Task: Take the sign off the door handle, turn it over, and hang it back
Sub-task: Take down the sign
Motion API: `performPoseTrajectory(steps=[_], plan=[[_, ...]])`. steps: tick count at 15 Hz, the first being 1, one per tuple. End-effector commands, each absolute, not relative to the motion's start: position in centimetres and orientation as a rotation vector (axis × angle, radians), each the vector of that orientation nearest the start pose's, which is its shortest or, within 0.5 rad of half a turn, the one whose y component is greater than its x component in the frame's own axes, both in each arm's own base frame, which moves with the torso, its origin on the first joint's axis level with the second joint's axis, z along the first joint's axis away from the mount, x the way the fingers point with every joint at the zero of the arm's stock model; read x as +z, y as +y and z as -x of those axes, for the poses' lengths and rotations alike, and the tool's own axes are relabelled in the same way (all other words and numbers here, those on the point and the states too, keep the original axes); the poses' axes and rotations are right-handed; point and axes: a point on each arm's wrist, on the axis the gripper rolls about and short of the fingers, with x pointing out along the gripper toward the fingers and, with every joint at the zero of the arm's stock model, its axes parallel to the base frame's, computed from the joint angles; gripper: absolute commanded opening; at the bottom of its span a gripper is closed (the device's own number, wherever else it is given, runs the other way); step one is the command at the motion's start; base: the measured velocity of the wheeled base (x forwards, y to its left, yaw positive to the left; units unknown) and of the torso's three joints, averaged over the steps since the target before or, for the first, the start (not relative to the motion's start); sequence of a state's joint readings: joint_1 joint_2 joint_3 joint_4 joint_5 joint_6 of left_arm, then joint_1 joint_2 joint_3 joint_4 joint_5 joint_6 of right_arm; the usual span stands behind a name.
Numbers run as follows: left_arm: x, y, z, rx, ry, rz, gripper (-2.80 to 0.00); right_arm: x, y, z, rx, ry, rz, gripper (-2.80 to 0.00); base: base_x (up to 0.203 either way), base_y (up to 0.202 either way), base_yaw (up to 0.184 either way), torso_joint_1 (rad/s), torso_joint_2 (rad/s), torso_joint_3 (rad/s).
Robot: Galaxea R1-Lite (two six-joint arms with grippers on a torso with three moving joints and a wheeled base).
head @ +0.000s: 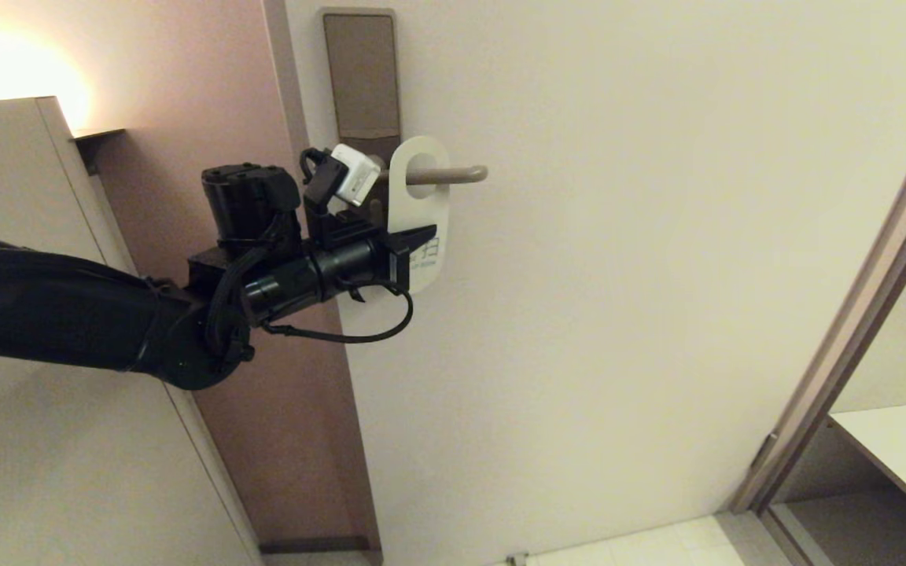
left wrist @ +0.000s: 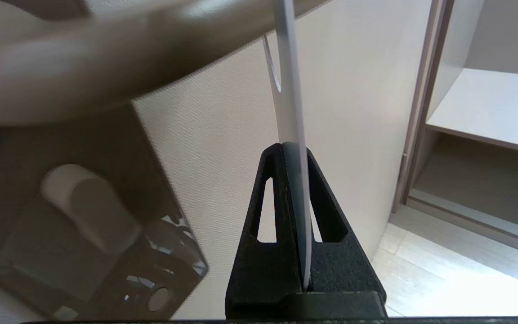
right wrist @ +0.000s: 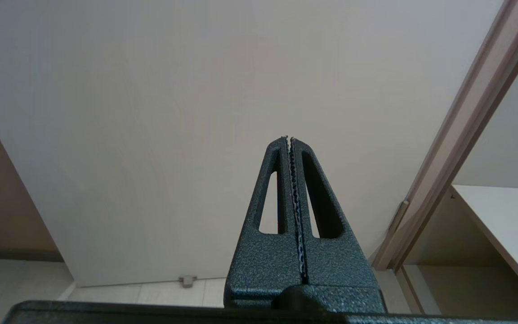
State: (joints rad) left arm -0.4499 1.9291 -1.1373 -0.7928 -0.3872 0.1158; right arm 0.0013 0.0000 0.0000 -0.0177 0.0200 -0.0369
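The sign (head: 420,200) shows its white side and hangs by its oval hole on the door handle (head: 453,174), a slim bronze-grey lever on the pale door. My left gripper (head: 421,234) reaches in from the left and is shut on the sign's lower half. In the left wrist view the sign (left wrist: 291,108) is edge-on, a thin white strip pinched between the black fingers (left wrist: 268,252), with the door handle (left wrist: 106,54) crossing close above. My right gripper (right wrist: 289,138) is shut on nothing, low down and facing the bare door, outside the head view.
A tall backplate (head: 361,75) carries the handle, with a thumb-turn knob (left wrist: 88,207) lower on it. A beige cabinet (head: 20,236) stands to the left. The door frame (head: 854,338) and a white shelf (head: 901,448) are to the right. A small doorstop (right wrist: 187,281) sits on the floor.
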Motion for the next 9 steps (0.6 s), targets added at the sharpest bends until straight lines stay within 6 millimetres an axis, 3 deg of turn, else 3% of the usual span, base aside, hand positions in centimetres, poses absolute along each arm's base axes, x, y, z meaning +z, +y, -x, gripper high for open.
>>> performPoseTrajectory(steps=[1, 9], plan=[[20.91, -17.72, -34.22, -0.844, -0.054, -0.109, -2.80, 7.74, 0.04, 2.28, 0.021, -0.019, 0.037, -2.80, 0.000, 0.000, 0.000, 0.000, 0.00, 0.000], [20.51, -18.00, -34.65, -0.846, -0.047, -0.110, -2.80, 7.74, 0.04, 2.28, 0.021, -0.019, 0.037, -2.80, 0.000, 0.000, 0.000, 0.000, 0.00, 0.000]])
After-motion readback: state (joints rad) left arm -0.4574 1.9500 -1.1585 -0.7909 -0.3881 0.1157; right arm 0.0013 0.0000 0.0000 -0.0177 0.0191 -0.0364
